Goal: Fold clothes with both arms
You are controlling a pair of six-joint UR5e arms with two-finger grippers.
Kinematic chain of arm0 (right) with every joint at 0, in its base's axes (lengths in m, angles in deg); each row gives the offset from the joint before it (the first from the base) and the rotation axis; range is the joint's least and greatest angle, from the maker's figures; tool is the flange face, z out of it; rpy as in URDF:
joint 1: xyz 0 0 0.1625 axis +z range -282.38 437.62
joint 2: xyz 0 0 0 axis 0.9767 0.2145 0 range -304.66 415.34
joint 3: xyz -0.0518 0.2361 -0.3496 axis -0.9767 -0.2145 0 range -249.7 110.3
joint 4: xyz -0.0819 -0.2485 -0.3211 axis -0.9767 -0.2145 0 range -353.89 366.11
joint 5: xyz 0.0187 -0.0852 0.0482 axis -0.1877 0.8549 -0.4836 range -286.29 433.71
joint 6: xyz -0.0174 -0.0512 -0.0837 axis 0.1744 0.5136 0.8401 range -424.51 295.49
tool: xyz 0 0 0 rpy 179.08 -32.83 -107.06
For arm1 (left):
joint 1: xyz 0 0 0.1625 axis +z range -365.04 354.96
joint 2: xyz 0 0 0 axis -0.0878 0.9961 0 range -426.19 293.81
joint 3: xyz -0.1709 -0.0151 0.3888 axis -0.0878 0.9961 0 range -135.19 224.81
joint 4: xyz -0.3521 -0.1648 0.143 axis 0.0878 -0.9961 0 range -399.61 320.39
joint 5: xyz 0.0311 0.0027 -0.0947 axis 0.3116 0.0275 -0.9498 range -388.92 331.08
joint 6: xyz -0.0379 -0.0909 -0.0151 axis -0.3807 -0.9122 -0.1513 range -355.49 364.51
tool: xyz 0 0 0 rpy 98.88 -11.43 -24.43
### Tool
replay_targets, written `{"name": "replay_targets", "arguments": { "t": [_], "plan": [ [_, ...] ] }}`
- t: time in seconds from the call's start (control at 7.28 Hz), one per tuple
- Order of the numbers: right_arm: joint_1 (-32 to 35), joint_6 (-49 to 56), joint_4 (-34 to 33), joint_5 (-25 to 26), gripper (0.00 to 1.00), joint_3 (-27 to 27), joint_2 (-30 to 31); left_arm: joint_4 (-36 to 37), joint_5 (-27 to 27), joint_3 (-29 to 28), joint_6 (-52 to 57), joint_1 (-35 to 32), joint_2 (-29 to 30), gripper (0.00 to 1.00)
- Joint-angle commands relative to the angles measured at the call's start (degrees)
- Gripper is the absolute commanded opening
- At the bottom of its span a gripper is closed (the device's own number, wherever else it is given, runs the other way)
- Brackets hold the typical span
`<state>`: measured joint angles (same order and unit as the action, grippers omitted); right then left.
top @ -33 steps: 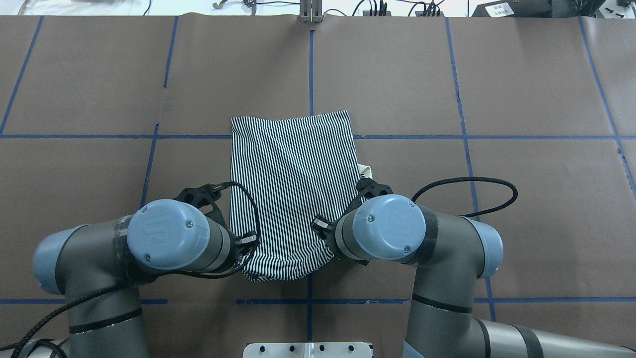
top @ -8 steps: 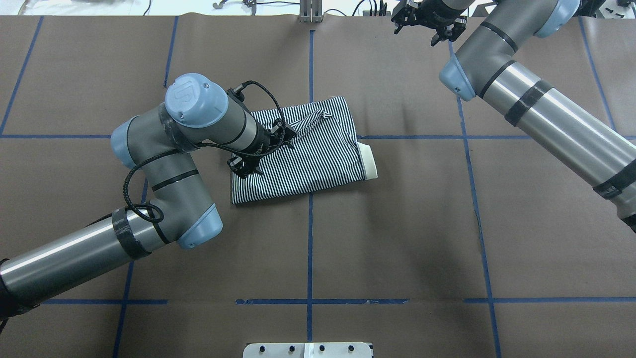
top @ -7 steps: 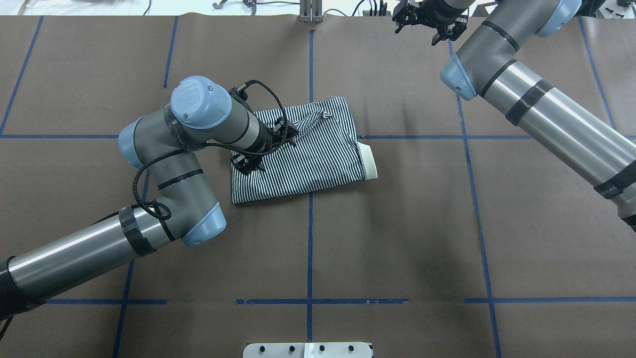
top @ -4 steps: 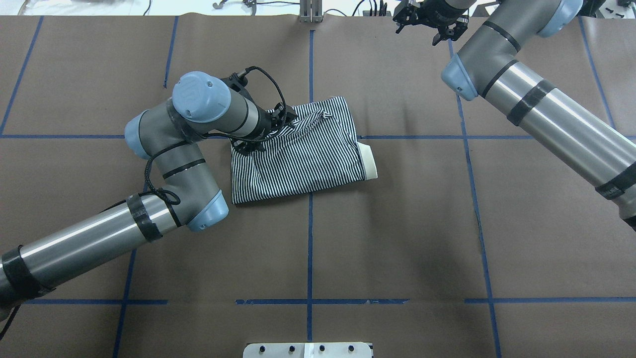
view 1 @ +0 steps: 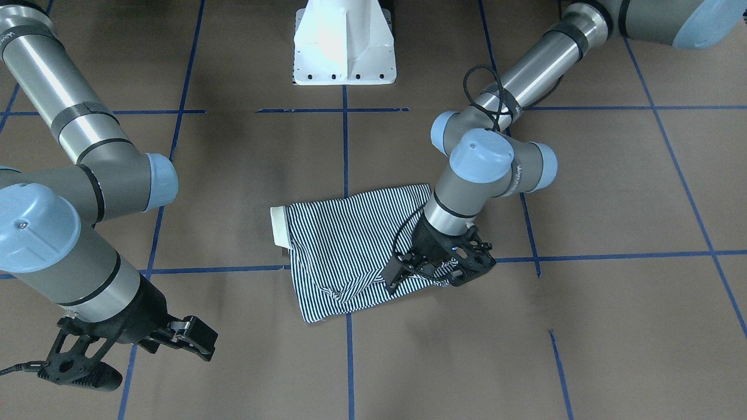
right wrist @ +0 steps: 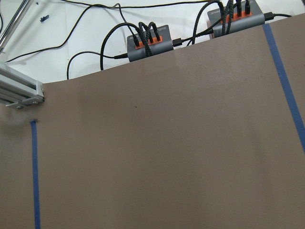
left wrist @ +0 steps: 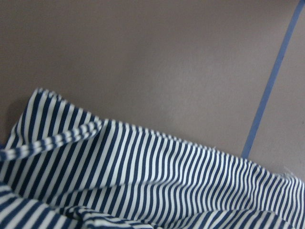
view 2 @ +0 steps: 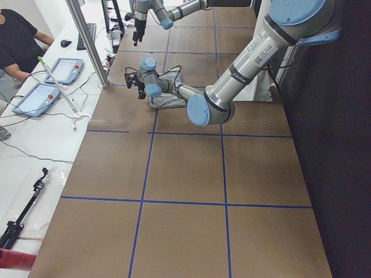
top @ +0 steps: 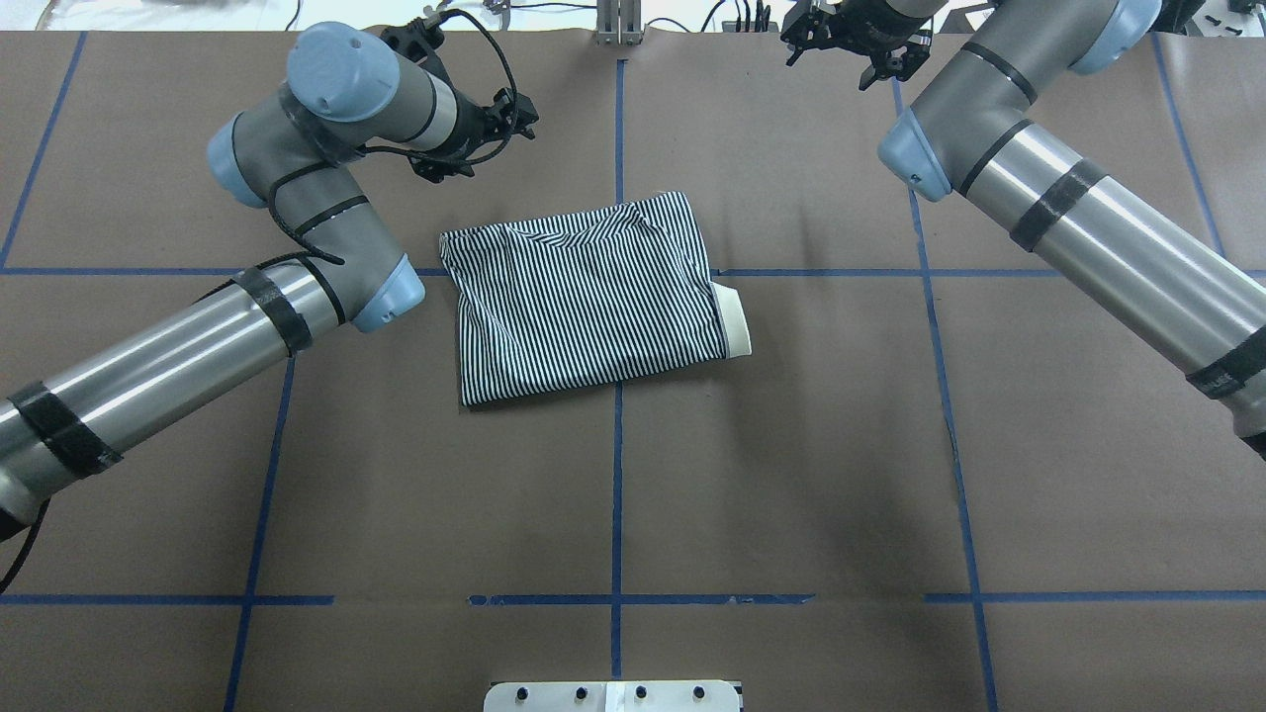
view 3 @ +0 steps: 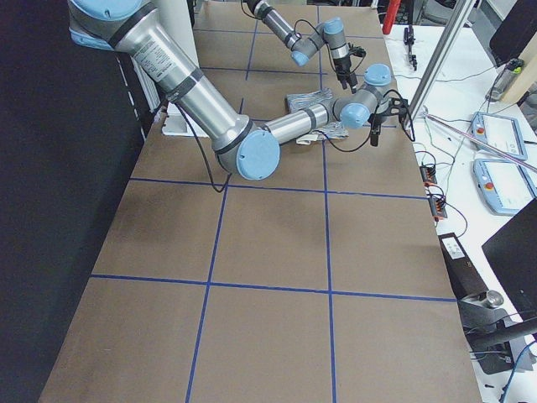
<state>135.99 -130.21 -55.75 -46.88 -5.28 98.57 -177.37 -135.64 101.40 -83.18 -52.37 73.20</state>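
The striped polo shirt (top: 593,297) lies folded into a rough rectangle at mid-table, its cream collar (top: 734,321) poking out on the right side. My left gripper (top: 480,138) is open and empty, raised beyond the shirt's far left corner. In the front-facing view the left gripper (view 1: 437,274) overlaps that corner of the shirt (view 1: 350,245). The left wrist view shows only the shirt's (left wrist: 143,181) striped edge and bare table. Far off at the table's far right edge, my right gripper (top: 856,64) hangs open, and it also shows spread wide in the front-facing view (view 1: 137,359).
Brown paper with blue tape lines (top: 618,129) covers the table. The white pedestal base (view 1: 344,52) stands at the near edge. Cable hubs (right wrist: 147,43) and an aluminium post (top: 618,25) sit past the far edge. A person (view 2: 17,40) sits by tablets (view 2: 64,69).
My left gripper has let go of the shirt and moved toward the far edge. The shirt's far left corner now lies spread further left. The right arm has moved up and away toward the far right.
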Motion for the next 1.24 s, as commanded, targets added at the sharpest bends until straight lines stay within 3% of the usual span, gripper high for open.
{"name": "replay_targets", "arguments": {
  "t": [0.0,0.14,0.41,0.69,1.1],
  "plan": [
    [0.2,0.0,0.0,-0.3,1.00,0.6,0.4,-0.6,-0.5,-1.6,3.6,-2.6,1.4,1.00],
    [0.3,0.0,-0.4,-2.0,1.00,1.9,1.6,-0.3,-1.8,-1.6,5.4,-4.2,1.4,1.00],
    [2.8,2.9,-6.3,-4.5,1.00,5.5,2.7,3.6,-9.3,-0.1,11.5,-9.5,-0.3,1.00],
    [7.7,20.6,-16.7,-5.1,1.00,9.8,6.3,10.8,-12.3,11.7,23.9,-15.2,-10.3,1.00],
    [17.4,50.0,-28.9,-5.6,1.00,16.4,17.7,25.3,-12.6,27.4,49.7,-25.5,-23.9,1.00]
  ]
}}
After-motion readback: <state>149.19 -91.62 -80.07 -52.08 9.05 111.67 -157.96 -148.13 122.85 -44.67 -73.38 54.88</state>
